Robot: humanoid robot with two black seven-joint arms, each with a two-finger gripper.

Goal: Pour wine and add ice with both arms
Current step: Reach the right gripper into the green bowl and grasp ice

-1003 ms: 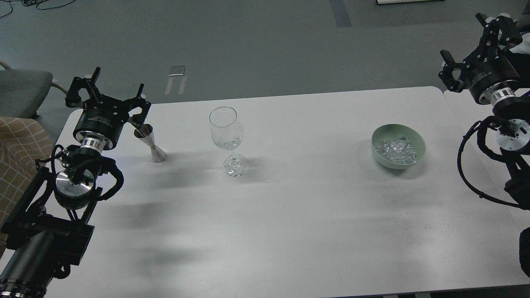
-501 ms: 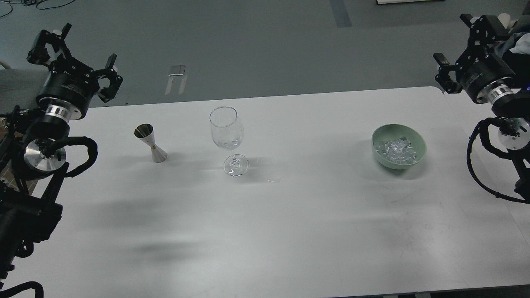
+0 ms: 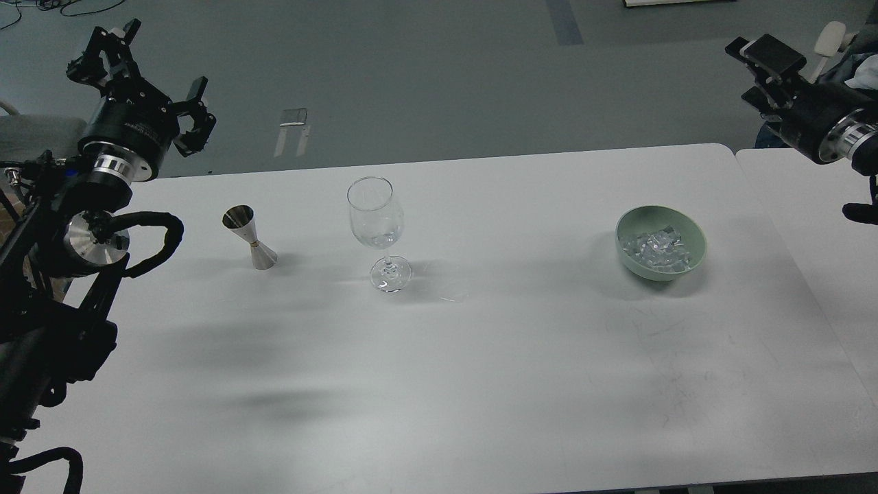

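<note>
A clear stemmed wine glass [image 3: 374, 213] stands upright on the white table [image 3: 480, 343], left of centre. Its bowl is empty. A steel jigger [image 3: 249, 237] stands upright to its left. Glittering ice chunks [image 3: 655, 248] fill a pale green bowl [image 3: 696, 237] at the right. My left gripper [image 3: 147, 86] is open and empty, raised beyond the table's far left corner, above and left of the jigger. My right gripper [image 3: 763, 72] is open and empty, high beyond the far right corner, well away from the bowl.
A second white table [image 3: 809, 206] adjoins at the right. A grey chair [image 3: 34, 134] and a checked cloth sit behind my left arm. Grey floor lies beyond the table's far edge.
My left gripper has risen up and left, away from the jigger. My right gripper has turned and pulled back to the right. Glass, jigger and bowl have not moved.
</note>
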